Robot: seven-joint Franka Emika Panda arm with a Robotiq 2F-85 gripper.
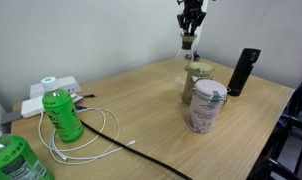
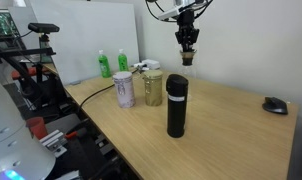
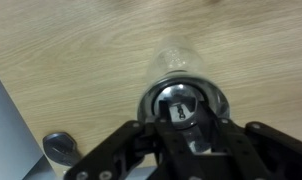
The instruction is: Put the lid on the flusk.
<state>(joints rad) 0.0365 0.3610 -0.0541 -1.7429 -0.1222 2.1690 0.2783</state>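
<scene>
The flusk (image 1: 191, 64) is a slim clear bottle standing at the back of the wooden table, behind the tin canister. It also shows in the other exterior view (image 2: 187, 66). In the wrist view its clear body (image 3: 174, 55) reaches away from the jaws. My gripper (image 1: 190, 34) (image 2: 188, 47) (image 3: 181, 112) hangs straight over the flusk's neck. It is opening around the lid (image 3: 179, 98), a round silvery cap with a mirror-like top, at the flusk's mouth. The lid is touching the neck.
A squat tin canister (image 1: 198, 82) and a white-and-pink tin can (image 1: 205, 106) stand just in front of the flusk. A tall black column (image 1: 246, 70) stands beside them. Two green bottles (image 1: 63, 113) and cables lie further off. A small round grey thing (image 3: 59, 147) lies near the table edge.
</scene>
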